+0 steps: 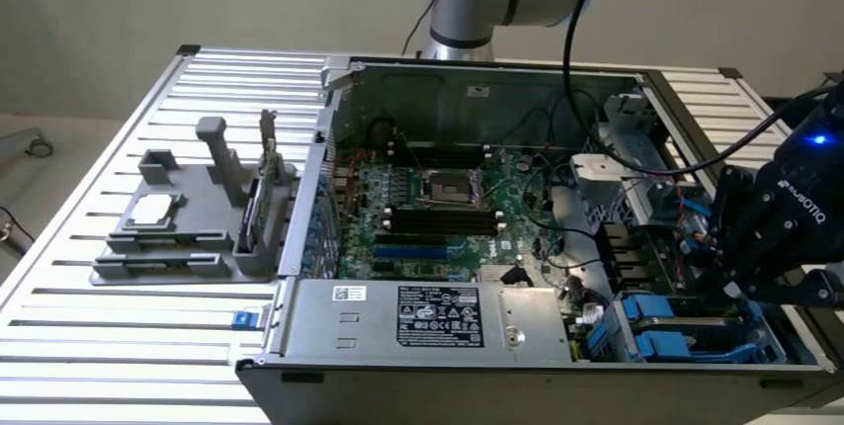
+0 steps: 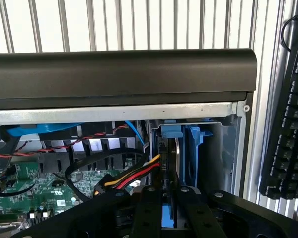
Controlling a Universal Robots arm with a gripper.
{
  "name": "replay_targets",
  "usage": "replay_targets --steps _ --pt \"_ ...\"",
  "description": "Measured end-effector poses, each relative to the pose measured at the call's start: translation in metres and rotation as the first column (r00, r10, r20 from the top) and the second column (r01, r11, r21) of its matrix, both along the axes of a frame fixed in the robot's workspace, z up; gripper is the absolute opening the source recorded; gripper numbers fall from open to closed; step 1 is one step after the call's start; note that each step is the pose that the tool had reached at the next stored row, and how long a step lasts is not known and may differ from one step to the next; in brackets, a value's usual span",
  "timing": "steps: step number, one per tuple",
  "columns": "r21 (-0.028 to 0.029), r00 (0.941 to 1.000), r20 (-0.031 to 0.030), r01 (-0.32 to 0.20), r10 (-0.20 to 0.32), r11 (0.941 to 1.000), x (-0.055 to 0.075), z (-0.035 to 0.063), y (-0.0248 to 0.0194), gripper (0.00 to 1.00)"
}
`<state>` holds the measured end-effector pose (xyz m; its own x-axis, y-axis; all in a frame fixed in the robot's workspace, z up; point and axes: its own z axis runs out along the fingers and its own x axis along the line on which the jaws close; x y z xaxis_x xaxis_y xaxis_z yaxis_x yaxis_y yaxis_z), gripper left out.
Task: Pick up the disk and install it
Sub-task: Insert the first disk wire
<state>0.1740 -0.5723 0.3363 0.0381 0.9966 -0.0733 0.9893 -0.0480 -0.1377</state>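
Disk [image 2: 167, 217] is seen mostly from its thin edge in the wrist view, so its flat face and label cannot be made out. Only a strip of its blue frame and a dark sliver further along are seen. The tool [image 2: 170, 192] is clamped on the disk, with one black finger pressed to each side. The near end of the disk is cut off by the picture's edge.

The disk is held on its edge, not flat. Its long side is pointed away from the tool and into the blue drive bay [image 2: 193, 148]. How far in it is cannot be told. Red, yellow and black wires [image 2: 134, 176] are bunched just beside it.

In the exterior view, the tool [image 1: 738, 277] is lowered at the near right corner of the open computer case [image 1: 330, 128]. The held spot is covered by the tool's black body. Inside the case a green board [image 1: 436, 208] and a big silver box [image 1: 436, 316] with a label are seen.

The case is laid on a tabletop [image 1: 132, 346] made of silver slats. A grey holder [image 1: 198, 217] is set on the tabletop at the exterior view's left, and a black keyboard [image 2: 288, 124] is laid beside the case. A plain pale wall is seen behind.
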Motion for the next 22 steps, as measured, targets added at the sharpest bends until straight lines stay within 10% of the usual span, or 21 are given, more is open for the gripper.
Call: replay_targets --steps 22 --pt "0.0002 0.9997 -0.0224 0.0 0.0 1.0 0.0027 -0.0004 -0.0003 0.16"
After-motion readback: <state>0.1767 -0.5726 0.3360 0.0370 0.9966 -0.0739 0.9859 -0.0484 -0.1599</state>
